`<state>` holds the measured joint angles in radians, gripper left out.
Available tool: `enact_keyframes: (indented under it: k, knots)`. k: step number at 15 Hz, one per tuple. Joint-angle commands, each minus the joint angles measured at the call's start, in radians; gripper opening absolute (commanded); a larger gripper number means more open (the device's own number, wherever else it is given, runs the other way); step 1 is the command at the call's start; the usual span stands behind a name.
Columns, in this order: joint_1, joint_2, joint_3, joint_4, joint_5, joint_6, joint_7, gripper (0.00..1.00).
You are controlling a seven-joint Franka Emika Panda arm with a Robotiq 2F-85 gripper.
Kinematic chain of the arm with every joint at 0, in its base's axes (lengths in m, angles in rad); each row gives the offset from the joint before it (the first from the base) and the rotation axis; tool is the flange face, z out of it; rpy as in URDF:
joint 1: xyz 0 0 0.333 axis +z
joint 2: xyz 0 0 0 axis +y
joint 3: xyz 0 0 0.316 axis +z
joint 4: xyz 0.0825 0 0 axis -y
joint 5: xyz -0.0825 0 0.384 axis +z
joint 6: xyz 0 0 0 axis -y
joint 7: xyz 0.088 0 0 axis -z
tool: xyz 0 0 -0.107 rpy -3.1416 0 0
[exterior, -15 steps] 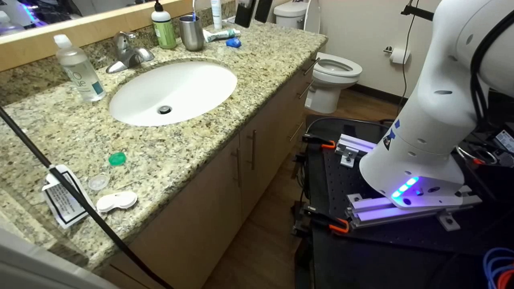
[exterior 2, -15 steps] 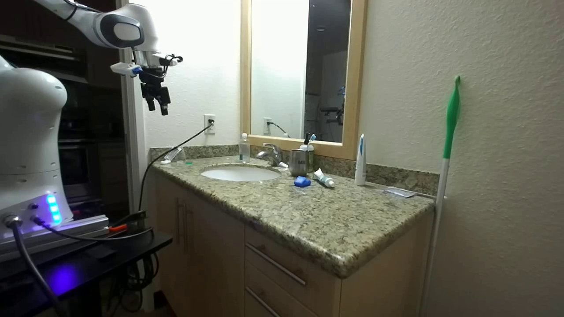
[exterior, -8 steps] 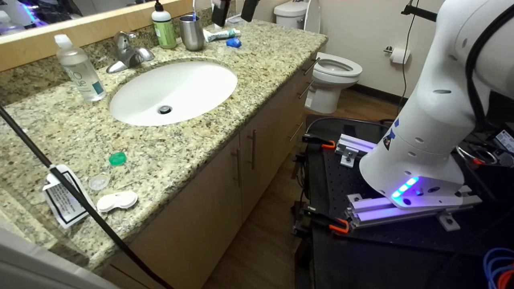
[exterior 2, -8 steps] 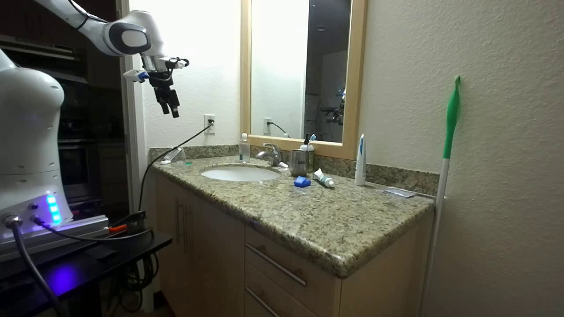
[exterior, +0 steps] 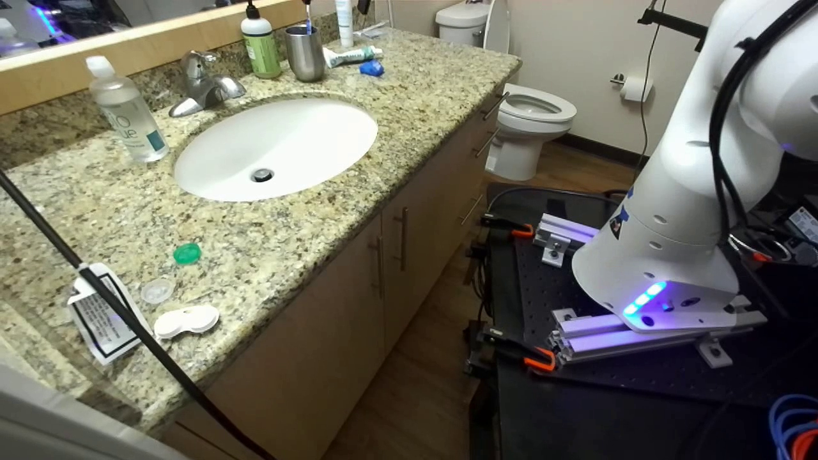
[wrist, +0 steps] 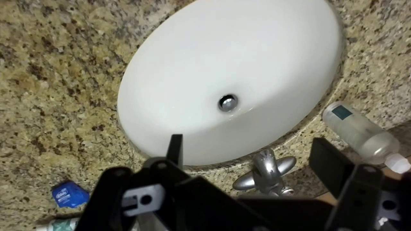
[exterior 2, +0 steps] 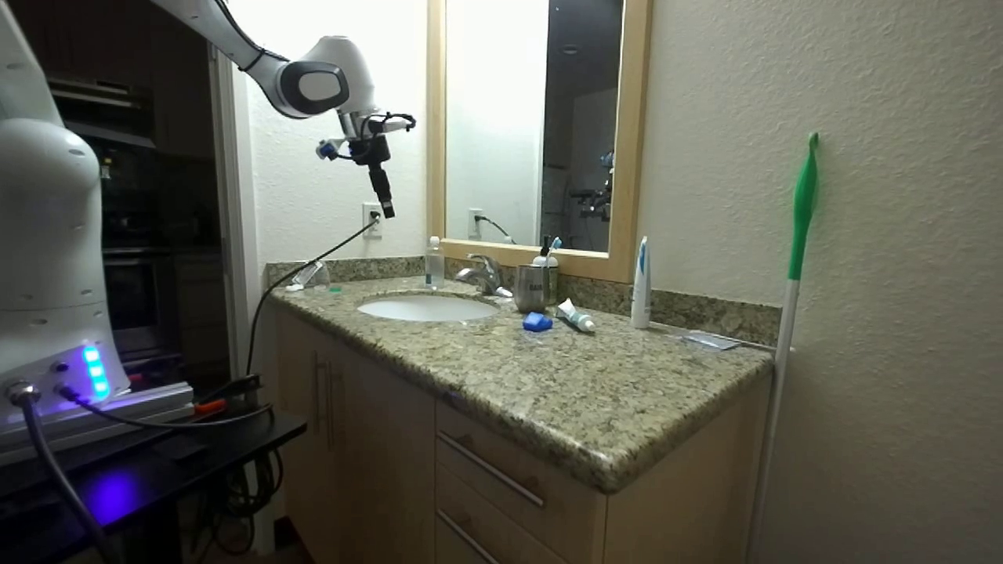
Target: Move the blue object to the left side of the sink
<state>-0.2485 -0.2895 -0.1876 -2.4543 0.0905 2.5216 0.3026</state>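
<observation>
The small bright blue object, with a white printed label, lies on the granite counter in both exterior views (exterior: 371, 68) (exterior 2: 537, 322), by the metal cup and toothpaste tube. It shows at lower left in the wrist view (wrist: 70, 194). The white oval sink (exterior: 287, 137) is also in the other views (exterior 2: 427, 309) (wrist: 192, 80). My gripper (wrist: 249, 150) is open and empty, its fingers wide apart with the faucet and sink edge seen between them. In an exterior view the gripper (exterior 2: 388, 211) hangs high above the counter, away from the blue object.
The chrome faucet (wrist: 266, 173) and a clear bottle (wrist: 362, 131) stand at the sink's back edge. The metal cup (exterior 2: 531, 290), toothpaste tube (exterior 2: 576, 317) and green soap bottle (exterior: 261, 45) are near the blue object. A black cord (exterior: 128, 313) crosses the counter's end.
The arm has swung rightward in an exterior view and the gripper has turned, so its fingers now overlap there. The fingers have nearly left the top of an exterior view. Counter objects have not moved.
</observation>
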Motion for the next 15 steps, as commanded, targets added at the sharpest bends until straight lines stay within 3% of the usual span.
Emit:
enact_keyframes:
  k: [1,3,5,7,10,12,14,15]
  knots:
    - [-0.003,0.021,0.011,0.02,0.005,-0.004,0.02,1.0]
    - [-0.018,0.07,0.033,0.038,-0.019,0.063,0.108,1.0]
    - [-0.046,0.176,0.017,0.135,-0.013,0.105,0.207,1.0]
    - [-0.067,0.265,-0.028,0.236,0.01,0.126,0.239,1.0]
    - [-0.107,0.409,-0.098,0.383,-0.062,0.134,0.347,1.0]
    - [-0.116,0.521,-0.165,0.495,-0.115,0.111,0.413,1.0]
    - [-0.118,0.616,-0.22,0.61,-0.127,-0.03,0.405,1.0]
    - [-0.096,0.515,-0.21,0.485,-0.099,0.07,0.381,1.0]
